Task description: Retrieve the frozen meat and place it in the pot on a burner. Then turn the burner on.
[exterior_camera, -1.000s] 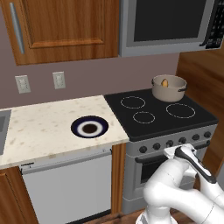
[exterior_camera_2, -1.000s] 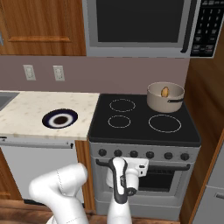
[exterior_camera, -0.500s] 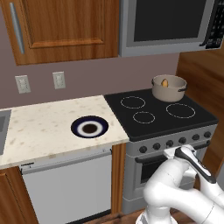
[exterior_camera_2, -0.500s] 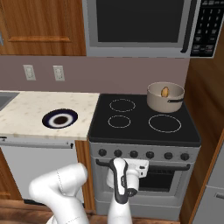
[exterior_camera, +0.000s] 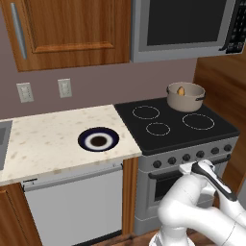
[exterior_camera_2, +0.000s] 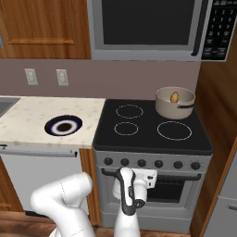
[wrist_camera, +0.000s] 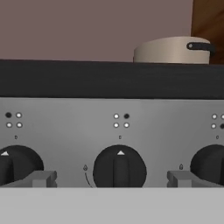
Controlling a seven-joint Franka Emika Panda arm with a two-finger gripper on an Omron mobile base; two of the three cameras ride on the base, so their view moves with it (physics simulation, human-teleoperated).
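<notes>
The beige pot (exterior_camera: 186, 97) (exterior_camera_2: 175, 103) stands on the back right burner of the black stovetop (exterior_camera: 168, 126). The frozen meat (exterior_camera: 180, 90) (exterior_camera_2: 174, 97), a small orange-yellow lump, lies inside it. My gripper (wrist_camera: 112, 178) is open and low in front of the stove's control panel. Its two fingertips (wrist_camera: 41, 178) stand either side of the middle knob (wrist_camera: 119, 168) without touching it. From the base views the hand (exterior_camera: 191, 168) (exterior_camera_2: 148, 177) hovers just under the knob row (exterior_camera_2: 141, 163). The pot's upper wall and a black handle (wrist_camera: 199, 46) rise above the stove edge.
A dark blue-rimmed plate (exterior_camera: 98, 140) (exterior_camera_2: 64, 125) lies on the speckled counter (exterior_camera: 43, 144) left of the stove. A microwave (exterior_camera_2: 146, 23) hangs over the burners. A wooden panel (exterior_camera_2: 215, 106) walls the stove's right side. More knobs (wrist_camera: 15, 164) flank the middle one.
</notes>
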